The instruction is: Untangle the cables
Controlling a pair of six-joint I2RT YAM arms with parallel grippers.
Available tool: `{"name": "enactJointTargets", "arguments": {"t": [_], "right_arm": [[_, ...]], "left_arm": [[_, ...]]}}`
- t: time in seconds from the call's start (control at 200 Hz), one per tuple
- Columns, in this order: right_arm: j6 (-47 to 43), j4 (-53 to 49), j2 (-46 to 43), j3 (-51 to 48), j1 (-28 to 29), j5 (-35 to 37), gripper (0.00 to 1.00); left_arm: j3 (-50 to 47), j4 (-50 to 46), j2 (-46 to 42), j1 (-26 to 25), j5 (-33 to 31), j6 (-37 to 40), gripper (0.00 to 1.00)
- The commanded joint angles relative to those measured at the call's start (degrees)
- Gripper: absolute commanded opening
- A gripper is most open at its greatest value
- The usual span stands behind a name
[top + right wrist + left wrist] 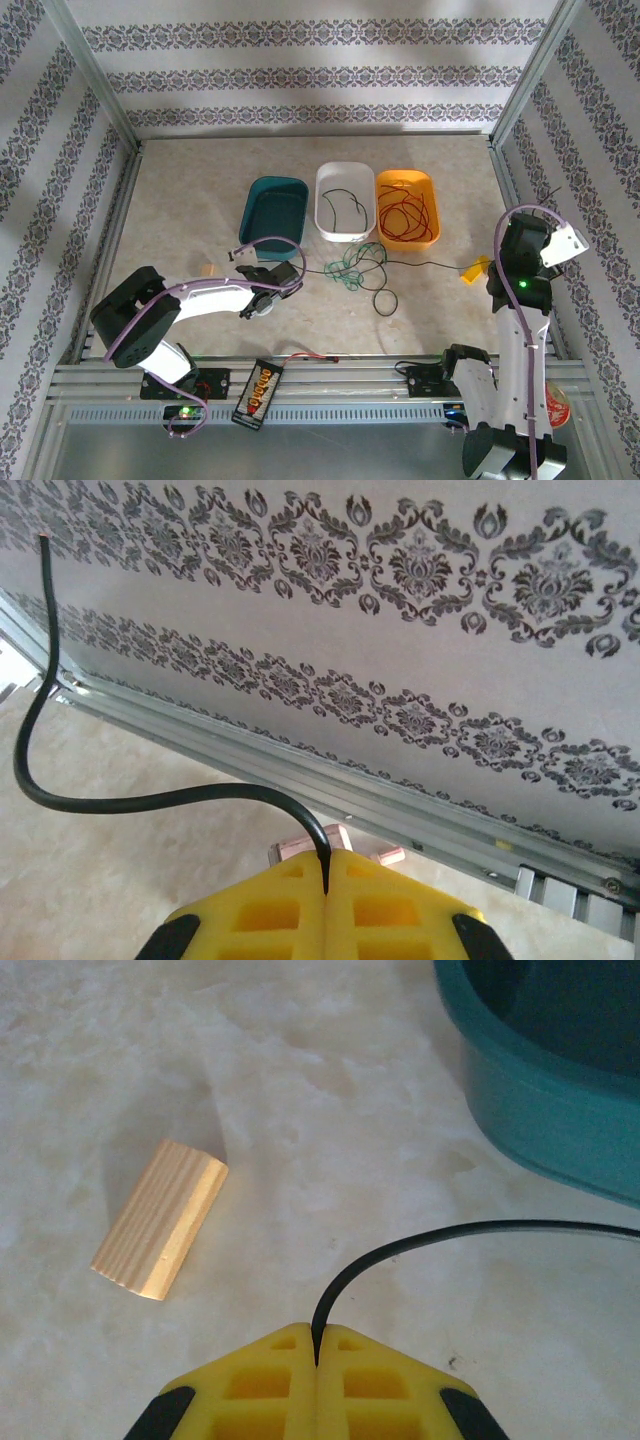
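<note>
Cables (355, 262) lie in one green-and-black tangle mid-table, below three trays: teal tray (252, 215), white tray (322, 190) with one black strand (340, 205), and orange tray (432, 200) with red coils (405, 215). The left gripper (317, 1345) and right gripper (327, 865) each pinch a black cable (480, 1228). The table (180, 220) is marbled beige, and the walls (300, 75) are floral-striped.
</note>
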Motion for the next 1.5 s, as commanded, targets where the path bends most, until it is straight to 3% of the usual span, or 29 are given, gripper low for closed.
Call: {"name": "enactJointTargets", "arguments": {"t": [0.0, 0.16, 0.295, 0.42, 0.545, 0.655, 0.755, 0.865, 0.99, 1.14, 1.379, 1.494], "right_arm": [[-5.32, 0.69, 0.28, 2.26, 1.58, 1.19, 0.00], [-10.09, 0.23, 2.71, 2.50, 7.75, -1.74, 0.00], [-11.77, 0.58, 5.04, 1.60, 14.48, -0.49, 0.00], [-13.03, 2.09, 6.13, 1.01, 17.30, -0.36, 0.00], [-13.36, 3.04, 6.69, 0.46, 17.44, -2.88, 0.00], [-13.63, 3.35, 7.58, 0.12, 17.51, -5.15, 0.00], [-13.61, 3.92, 8.31, 0.02, 17.67, -9.21, 0.00], [-13.36, 4.10, 9.47, 0.78, 18.02, -13.92, 0.00], [-12.58, 3.92, 9.91, 1.55, 18.52, -15.75, 0.00], [-12.28, 3.07, 8.96, 2.36, 18.56, -11.97, 0.00], [-14.00, 0.64, 7.25, 3.96, 17.33, -0.26, 0.00], [-13.89, -0.20, 6.25, 4.45, 15.07, 2.12, 0.00]], "left_arm": [[-0.87, 5.38, -1.73, 0.82, 1.95, 5.38, 0.00], [-1.66, 22.63, -3.88, 0.43, 12.10, 20.98, 0.00], [-0.68, 33.56, -5.30, -0.17, 25.57, 32.02, 0.01], [2.05, 37.34, -4.75, -0.75, 41.73, 38.72, 0.31], [6.00, 36.12, -2.38, -2.05, 51.36, 41.95, 0.60], [10.08, 34.69, 1.13, -3.71, 54.27, 44.85, 0.74], [14.71, 33.83, 6.30, -4.89, 55.37, 46.55, 0.78], [20.76, 31.39, 13.11, -6.57, 51.11, 48.54, 0.79], [27.36, 26.87, 20.49, -8.42, 44.07, 50.24, 0.74], [31.00, 22.09, 26.38, -8.94, 35.73, 47.39, 0.42], [25.16, 25.36, 24.75, -8.68, 33.65, 43.13, 0.08], [22.30, 25.06, 22.38, -8.00, 31.73, 42.19, 0.00]]}}
